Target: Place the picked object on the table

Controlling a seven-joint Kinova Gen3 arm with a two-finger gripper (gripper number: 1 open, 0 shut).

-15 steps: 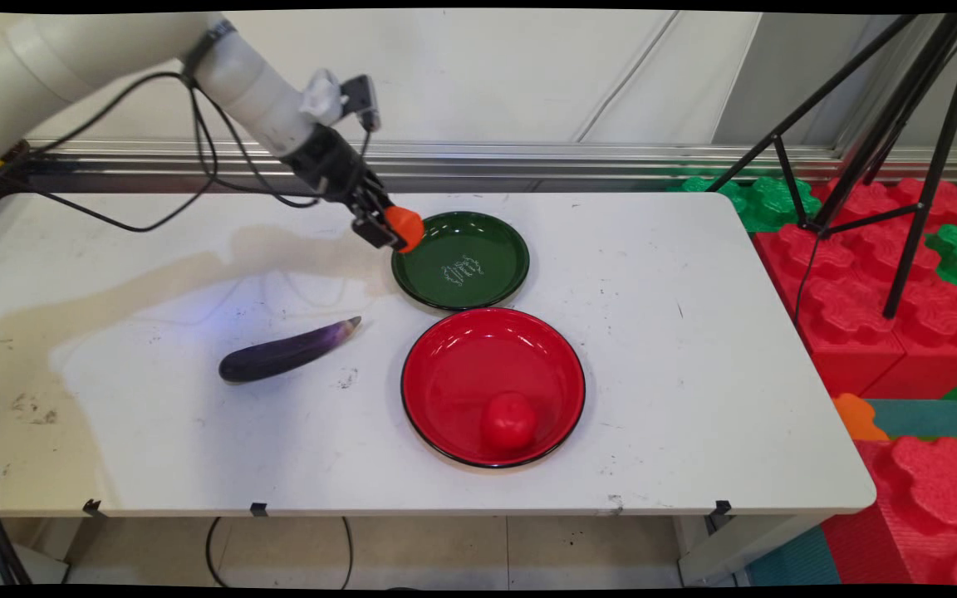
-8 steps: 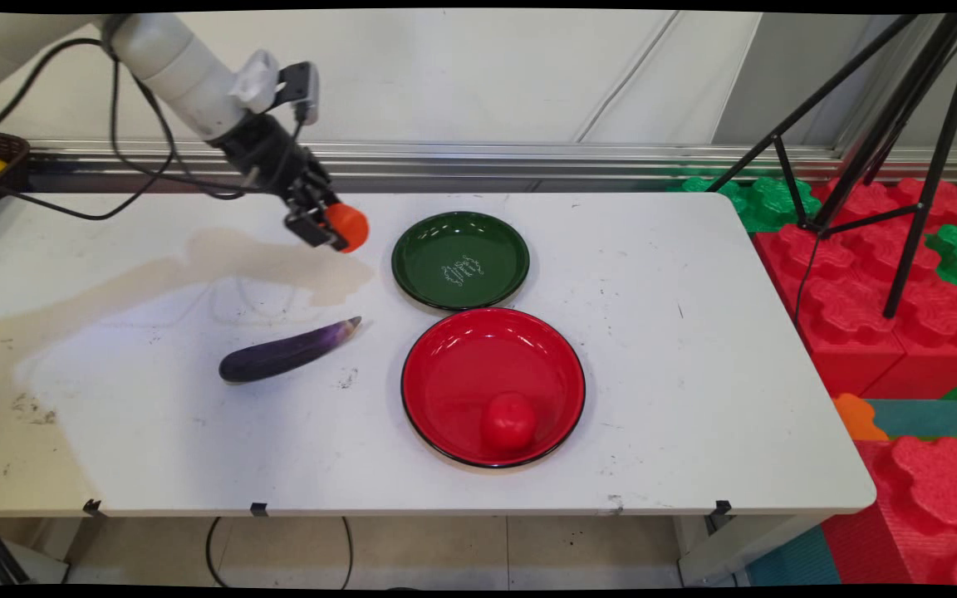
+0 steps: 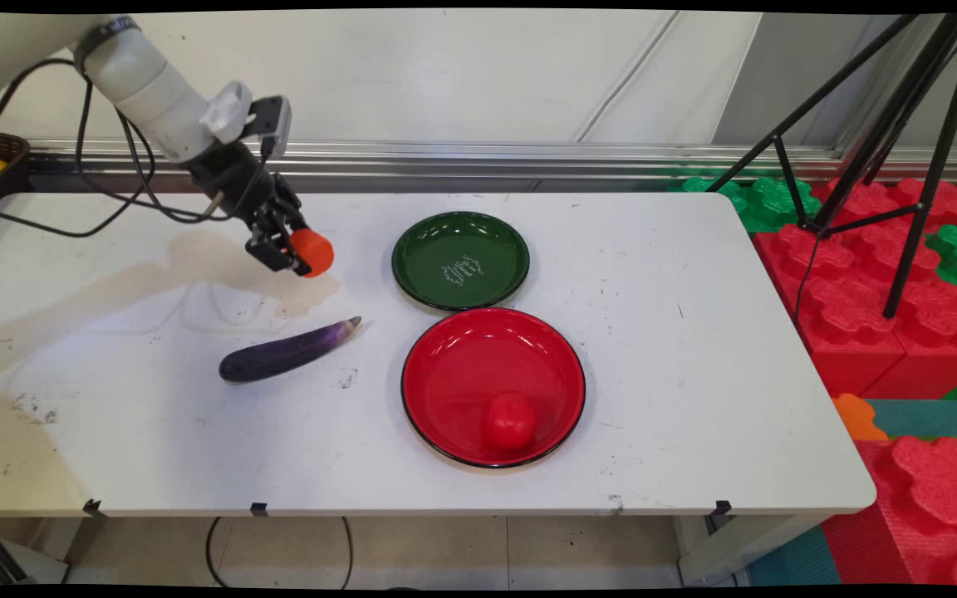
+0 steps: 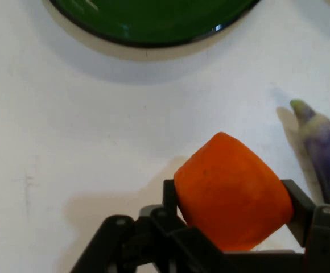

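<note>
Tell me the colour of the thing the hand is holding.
Orange: the orange piece clamped in the hand shows best in the hand view.

The orange piece point(image 4: 230, 193) in the matt black gripper point(image 4: 227, 227) looks matt and faintly grainy. The green plate point(image 3: 460, 260) and red plate point(image 3: 493, 386) are glossy; the eggplant point(image 3: 286, 352) has a smooth sheen. The white table point(image 3: 694, 374) is matt and scuffed.

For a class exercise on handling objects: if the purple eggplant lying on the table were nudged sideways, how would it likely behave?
The eggplant is long, rounded and tapered, lying flat on the table, so it would probably roll, likely curving toward its thin tip. Its glossy skin suggests it may slip under a push. It keeps a smooth, gently curved form, so it is likely stiff, not floppy.
</note>
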